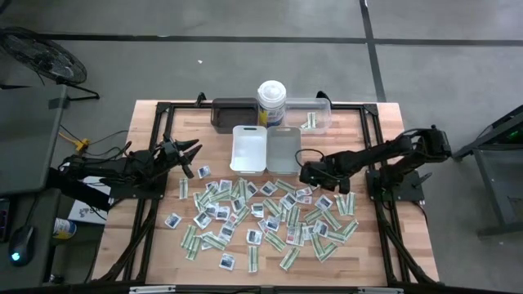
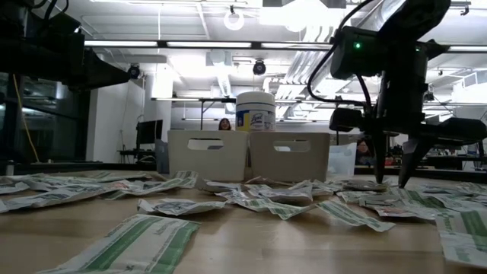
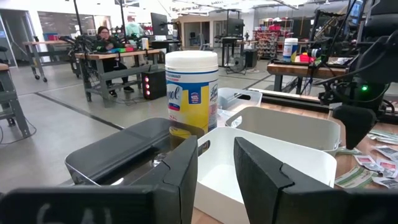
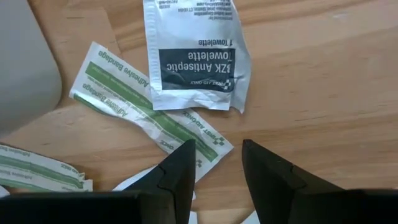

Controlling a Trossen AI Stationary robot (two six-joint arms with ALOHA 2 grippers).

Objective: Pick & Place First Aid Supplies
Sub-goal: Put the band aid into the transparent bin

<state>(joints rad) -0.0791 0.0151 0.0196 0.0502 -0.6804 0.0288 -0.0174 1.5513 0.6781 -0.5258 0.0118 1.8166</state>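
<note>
Wooden table [image 1: 155, 245] is carrying light, limp, flat first aid supplies [image 1: 270, 216]; right gripper [image 4: 214, 163], jaws parted and empty, is hovering over a bandage strip [image 4: 143, 106], likely needing an edge pinch.

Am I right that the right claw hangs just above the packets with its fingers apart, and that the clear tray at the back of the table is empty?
Not quite. The right claw does hang just above the packets with its fingers apart, but the clear tray is not empty: the high view shows one green-and-white strip already lying in it.
</note>
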